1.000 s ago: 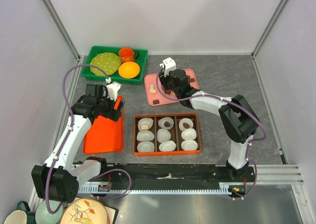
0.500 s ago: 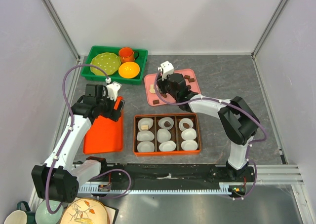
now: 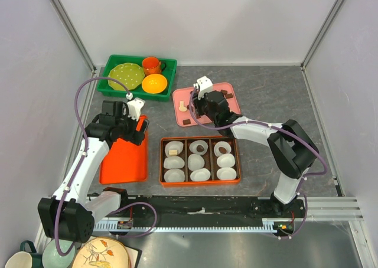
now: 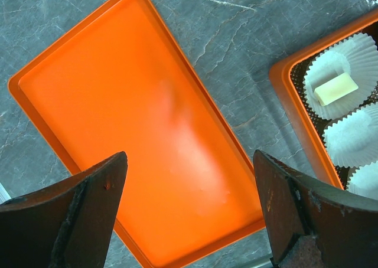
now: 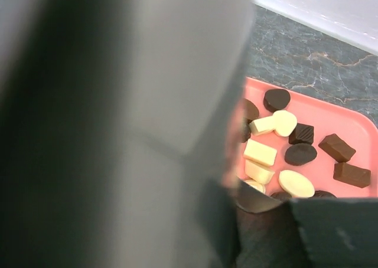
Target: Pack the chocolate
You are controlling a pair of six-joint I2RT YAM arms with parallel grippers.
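Now we should centre the right gripper [image 3: 196, 105] on one chocolate [image 5: 260, 152] in the pink tray [image 3: 228, 91]; its grip we cannot tell. Left gripper [image 4: 189, 164] gapes wide.

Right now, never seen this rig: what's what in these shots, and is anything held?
Two robot arms at the edge of a table. One picture looks down from above; the other two are wrist cameras. The left gripper hangs open, empty, over an orange tray. The right gripper is over a pink tray of chocolates; its view is blurred, so whether it grips one I cannot tell. Nearby, a box of paper cups, a few filled. A green bin holds dishes.
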